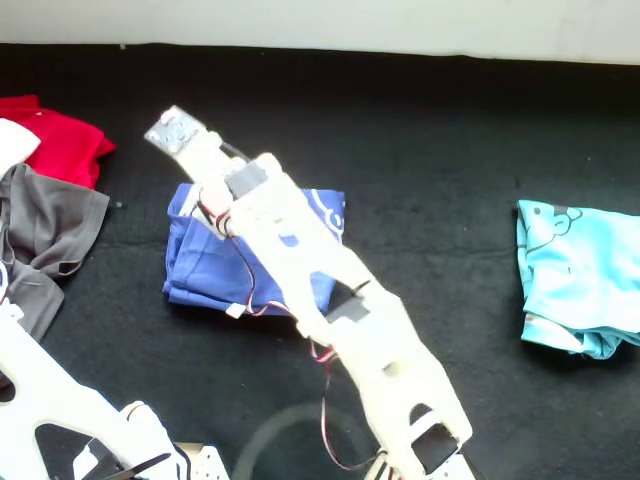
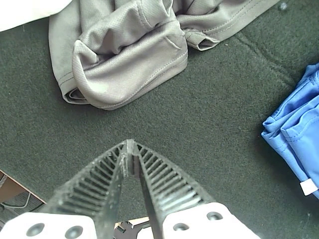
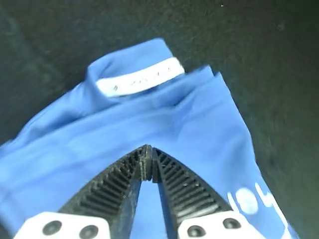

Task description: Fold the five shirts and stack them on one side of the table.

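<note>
A folded blue shirt (image 1: 200,265) lies left of the table's middle, and my right arm (image 1: 330,290) stretches over it from the near edge. My right gripper (image 3: 148,163) hangs shut just above the blue shirt (image 3: 199,124), near its white neck label (image 3: 139,79), with no cloth between the fingers. A crumpled grey shirt (image 1: 50,225) lies at the left edge. My left gripper (image 2: 130,148) is shut and empty over bare table, between the grey shirt (image 2: 124,55) and the blue shirt (image 2: 299,144). A red shirt (image 1: 65,145) sits at the far left and a cyan shirt (image 1: 575,275) at the right.
The table (image 1: 440,150) is covered in dark cloth, with open room at the back and between the blue and cyan shirts. A white shirt (image 1: 12,142) lies partly in view at the left edge, by the red shirt. My left arm (image 1: 60,400) occupies the near left corner.
</note>
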You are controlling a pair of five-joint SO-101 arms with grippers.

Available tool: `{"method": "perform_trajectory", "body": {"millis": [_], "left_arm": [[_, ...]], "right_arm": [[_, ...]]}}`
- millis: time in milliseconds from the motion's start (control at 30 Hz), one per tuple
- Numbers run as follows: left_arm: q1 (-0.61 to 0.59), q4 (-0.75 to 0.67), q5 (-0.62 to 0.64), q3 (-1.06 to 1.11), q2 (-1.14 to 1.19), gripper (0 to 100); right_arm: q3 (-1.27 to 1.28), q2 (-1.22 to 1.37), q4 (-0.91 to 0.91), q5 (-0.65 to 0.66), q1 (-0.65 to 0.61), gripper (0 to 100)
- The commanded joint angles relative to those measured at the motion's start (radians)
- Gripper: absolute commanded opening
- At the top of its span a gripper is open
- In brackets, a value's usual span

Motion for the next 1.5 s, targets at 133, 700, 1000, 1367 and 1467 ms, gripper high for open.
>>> {"method": "perform_trajectory", "body": {"millis": [133, 700, 1000, 1367, 1467], "left_arm": [[0.015, -0.015, -0.005, -0.008, -0.027, 1], [0.028, -0.015, -0.005, -0.004, -0.027, 1], [0.048, -0.015, -0.005, -0.008, -0.027, 1], [0.048, -0.015, -0.005, -0.005, -0.027, 1], [0.045, -0.015, -0.005, -0.004, -0.027, 1]], "right_arm": [[-0.308, 0.168, -0.053, 0.014, -0.042, 0.6], [-0.897, 0.18, 0.644, -0.043, 0.025, 1.9], [-0.311, -0.243, 0.642, -0.244, 0.079, 4.3], [0.277, -0.463, 0.605, -0.69, 0.093, 25.7], [0.285, -0.39, 0.555, -0.75, 0.093, 26.5]]}}
